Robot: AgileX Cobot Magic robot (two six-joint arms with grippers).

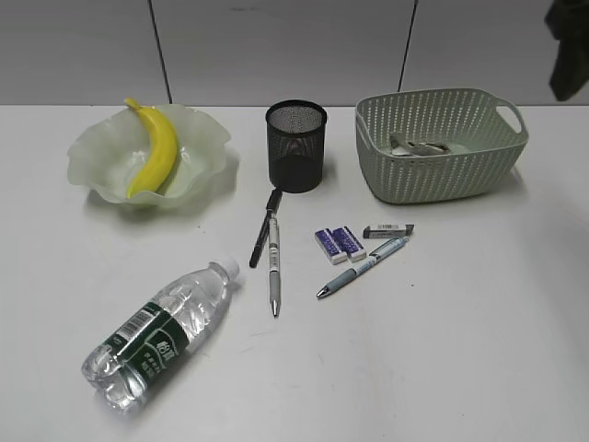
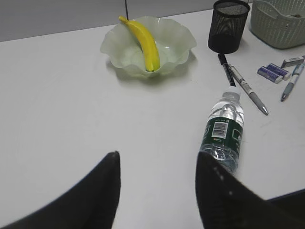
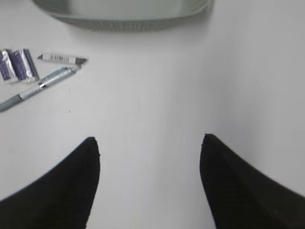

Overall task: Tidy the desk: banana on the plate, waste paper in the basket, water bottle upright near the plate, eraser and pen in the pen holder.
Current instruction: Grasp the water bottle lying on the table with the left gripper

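Observation:
The banana [image 1: 156, 150] lies in the pale green plate [image 1: 97, 157] at the back left; both also show in the left wrist view, banana [image 2: 145, 43], plate [image 2: 176, 40]. The waste paper [image 1: 414, 145] lies in the sage green basket [image 1: 442, 175]. The water bottle [image 1: 161, 331] lies on its side at the front left. The black pen holder [image 1: 296, 145] is empty as far as I see. Three pens [image 1: 272, 262] and three erasers [image 1: 339, 241] lie on the desk [image 1: 442, 350]. My left gripper [image 2: 157, 160] is open, left of the bottle [image 2: 223, 131]. My right gripper [image 3: 150, 145] is open over bare desk.
A grey wall runs behind the desk. The basket's near wall [image 3: 124, 14] fills the top of the right wrist view, with a pen [image 3: 38, 88] and erasers [image 3: 16, 64] to the left. Only a bit of the right arm shows in the exterior view.

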